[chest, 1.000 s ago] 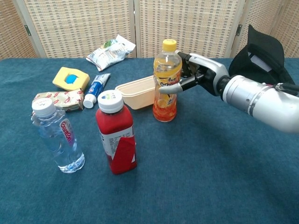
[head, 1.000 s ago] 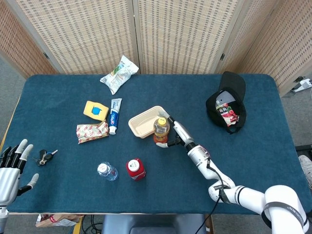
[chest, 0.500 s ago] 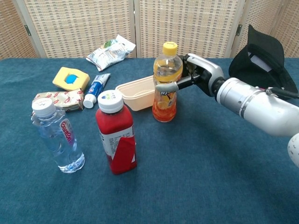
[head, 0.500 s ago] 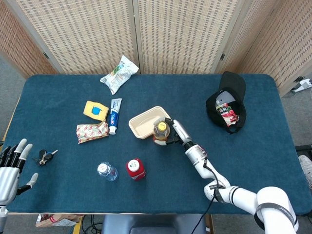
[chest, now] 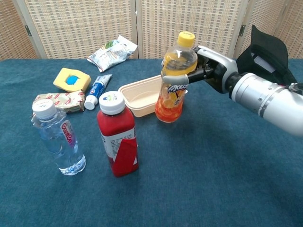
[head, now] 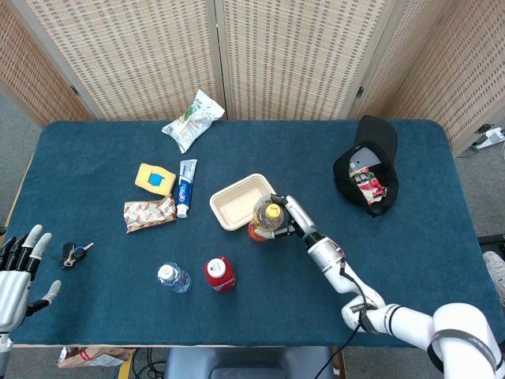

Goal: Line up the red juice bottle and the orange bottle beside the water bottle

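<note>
Orange drink, clear thin plastic, yellow cap: the orange bottle point(chest: 174, 80) is in my right hand point(chest: 212, 72), fingers point(chest: 179, 79) wrapped round its upper body just below the shoulder. It leans, cap tipped toward my arm, base low over the bench point(chest: 213, 179) beside the beige tray point(chest: 139, 97). Whether the base touches the cloth, I cannot tell.

Handling, as I judge it: only partly full, so fairly light, with weight low and liquid that sloshes when tilted. Walls are thin and give under squeeze; the label band is smooth and could slip. My hold sits high, which lets the bottom swing. A grip nearer the middle of the body, around the label, would steady it better. Firm but not crushing.

Red juice bottle point(chest: 117, 137) stands upright with a white cap, just right of the water bottle point(chest: 57, 139), a small gap between them. It looks stiffer and squarer, likely heavier; best taken around its flat sides. Water bottle is clear, light-looking and easy to knock over.

Left hand point(head: 17, 272) rests open at the bench's near-left edge, fingers spread, holding nothing, keys point(head: 72, 254) just beside it.

Risk: clipping the tray or the red bottle when bringing the orange one across.
</note>
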